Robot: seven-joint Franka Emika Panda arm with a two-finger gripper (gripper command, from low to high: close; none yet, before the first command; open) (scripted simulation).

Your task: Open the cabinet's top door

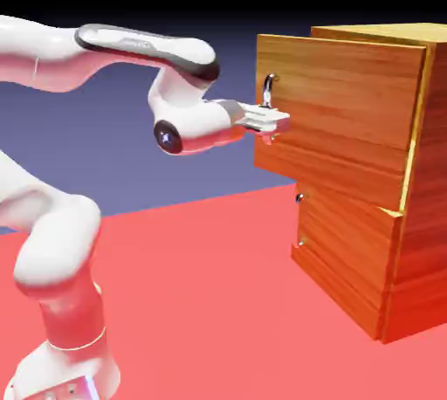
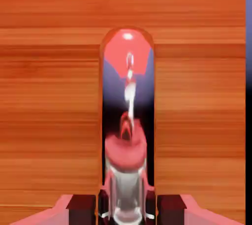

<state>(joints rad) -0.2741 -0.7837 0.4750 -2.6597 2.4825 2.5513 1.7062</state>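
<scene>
The cabinet [image 1: 428, 215] stands at the exterior view's right, orange-brown wood with yellowish trim. Its top door [image 1: 349, 101] sits forward of the cabinet's body, its left edge sticking out toward the arm. My gripper [image 1: 278, 125] reaches in level from the left and is shut on the lower part of the door's slim silver bar handle [image 1: 269, 91]. In the hand view the shiny handle [image 2: 128, 121] runs up the middle against the door's wood [image 2: 49, 96]. It sits between my gripper's [image 2: 127, 212] dark fingertips [image 2: 81, 209] at the bottom edge.
The shorter lower panel [image 1: 349, 250] with its small handle [image 1: 299, 199] lies below the gripper. The red table [image 1: 201, 302] spreads in front of the cabinet. My arm's elbow and forearm [image 1: 140, 44] arch over from the left.
</scene>
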